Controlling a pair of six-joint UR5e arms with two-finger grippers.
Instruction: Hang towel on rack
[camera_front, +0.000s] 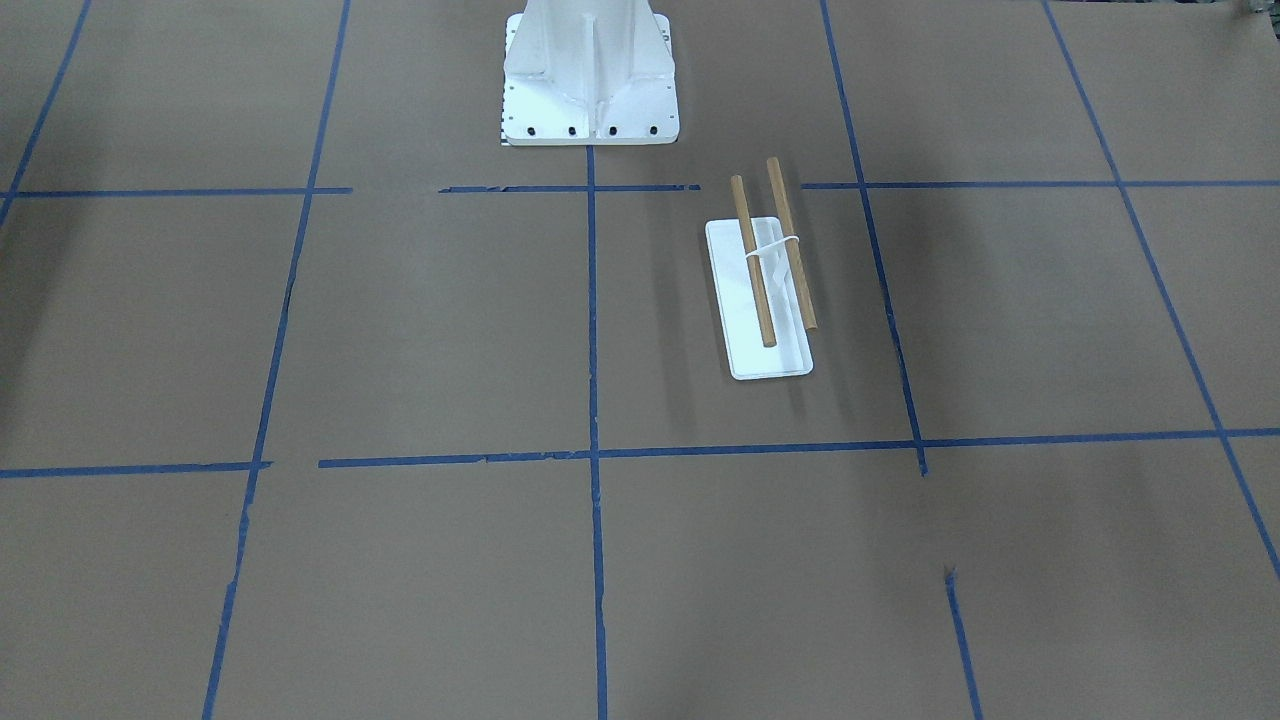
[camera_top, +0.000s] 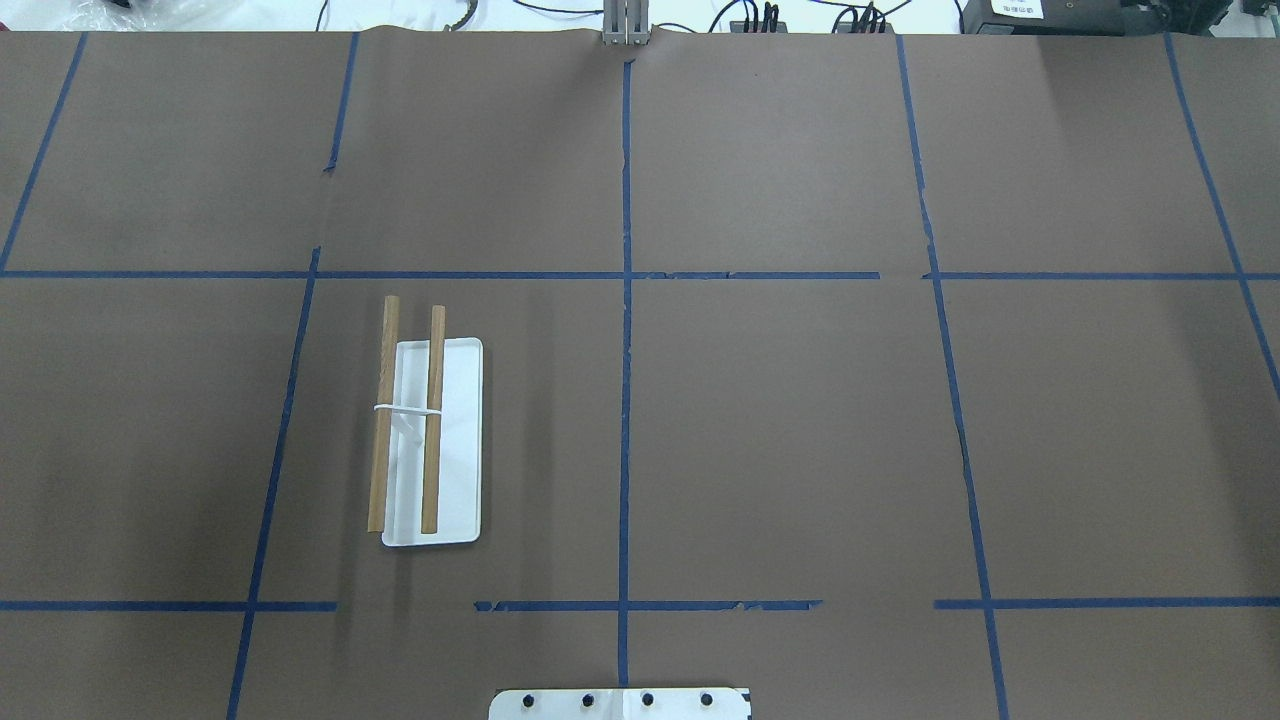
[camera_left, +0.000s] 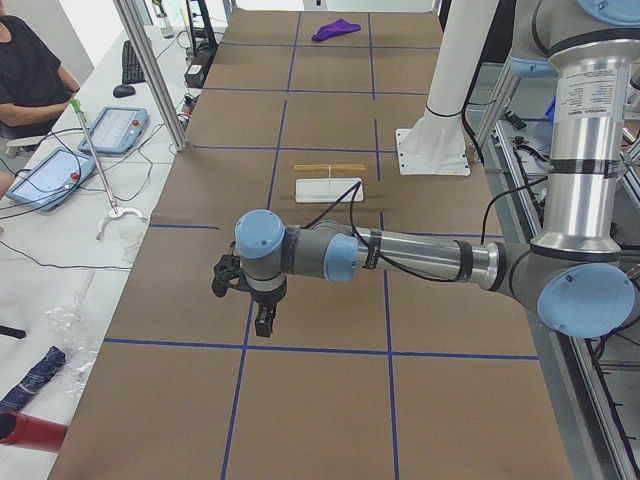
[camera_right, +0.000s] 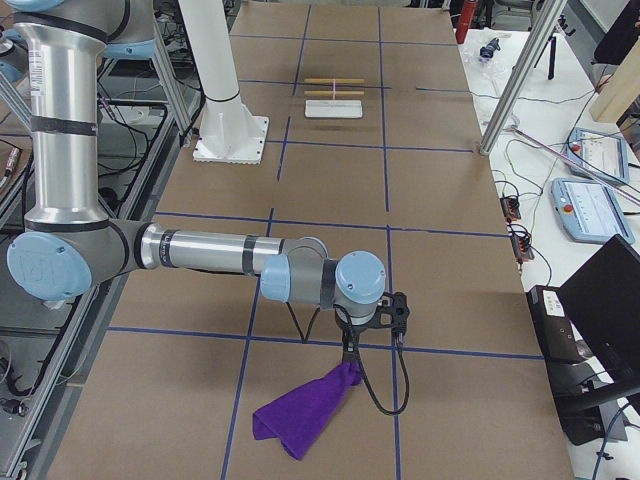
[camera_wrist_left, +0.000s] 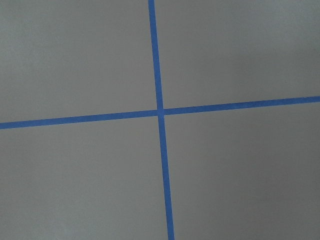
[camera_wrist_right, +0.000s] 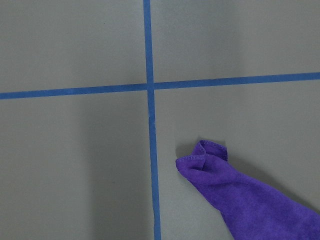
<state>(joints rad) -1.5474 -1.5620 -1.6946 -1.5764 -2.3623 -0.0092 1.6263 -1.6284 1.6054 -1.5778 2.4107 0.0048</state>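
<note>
Front-facing, rack (camera_front: 740, 310): stands on the brown table (camera_front: 400, 330) on the robot's left side, white base flat, two wooden rods side by side above it, bare
Front-facing, pedestal (camera_front: 588, 80): white, bolted at the top centre, near the rack but apart from it
Overhead, rack (camera_top: 460, 440): in the square just left of the centre tape line (camera_top: 625, 400), rods pointing away from the robot, the outer rod overhanging the base's edge
Left end, left gripper (camera_left: 262, 322): hangs fingers-down over the table near a tape crossing, well short of the rack (camera_left: 329, 188); whether its fingers are apart or together cannot be told
Left end, towel (camera_left: 336, 29): small purple heap at the table's far end
Right end, right gripper (camera_right: 347, 358): points down at the near end, well apart from the rack (camera_right: 333, 107)
Right end, towel (camera_right: 305, 408): purple, its top corner lying on the table under the open gripper, the rest spread below; not gripped
Left wrist, tape cross (camera_wrist_left: 160, 112): bare paper around it
Right wrist, towel (camera_wrist_right: 240, 190): lower right, just beside a tape cross (camera_wrist_right: 149, 86)
</note>
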